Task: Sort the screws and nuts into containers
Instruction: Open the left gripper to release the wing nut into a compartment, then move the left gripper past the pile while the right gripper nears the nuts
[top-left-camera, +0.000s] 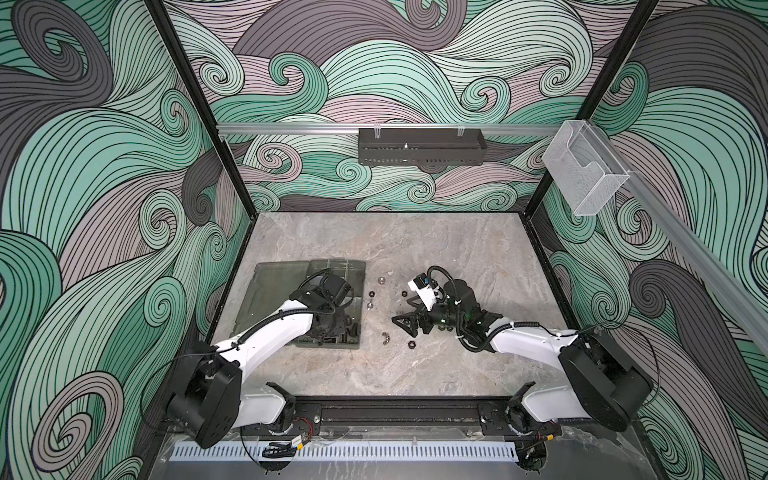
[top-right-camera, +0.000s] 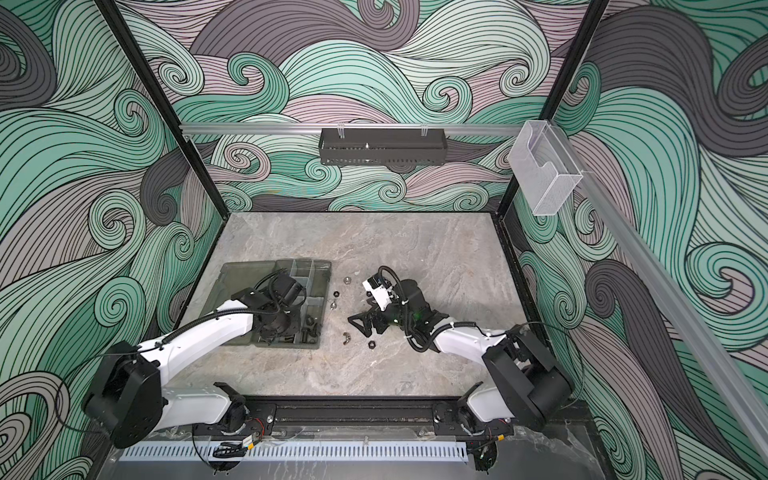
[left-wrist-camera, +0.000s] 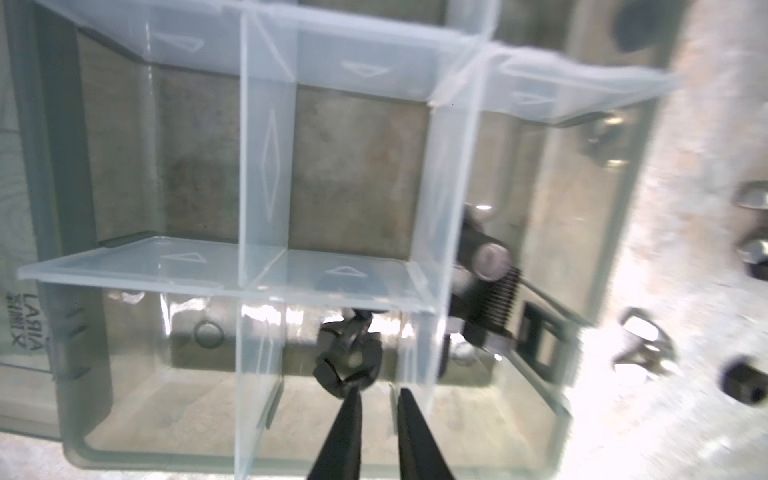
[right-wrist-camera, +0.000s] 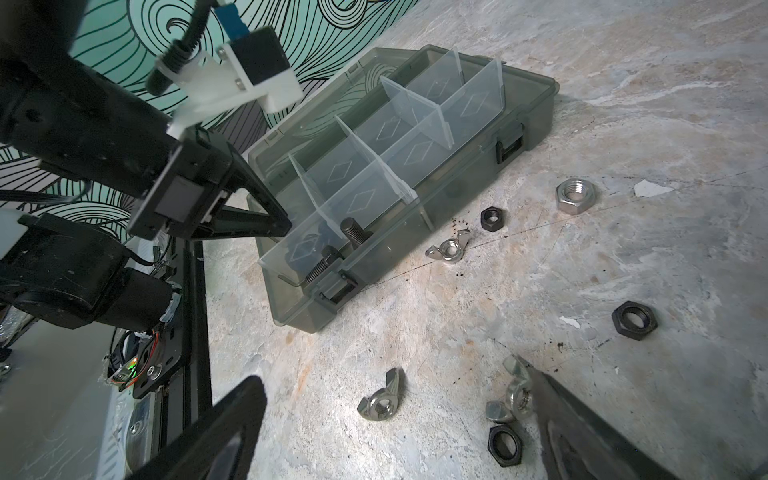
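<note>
While the organizer box (right-wrist-camera: 299, 309) sits lid-open on the table (top-left-camera: 415, 257), left gripper (left-wrist-camera: 380, 399) hangs in a near-edge compartment (left-wrist-camera: 299, 419), tips slightly apart, nothing between, black hex pieces (left-wrist-camera: 347, 359) just past them; right gripper (right-wrist-camera: 386, 368) low over the table, jaws spread wide, wing nuts on the table beyond them. Screws (right-wrist-camera: 353, 230) lie in the box's end compartment (right-wrist-camera: 299, 249); nuts (right-wrist-camera: 575, 195) loose on the table beside it.

Black screws (right-wrist-camera: 354, 232) are lying in the open grey box (right-wrist-camera: 457, 210); black and silver nuts (right-wrist-camera: 574, 196) are lying scattered beside it.
</note>
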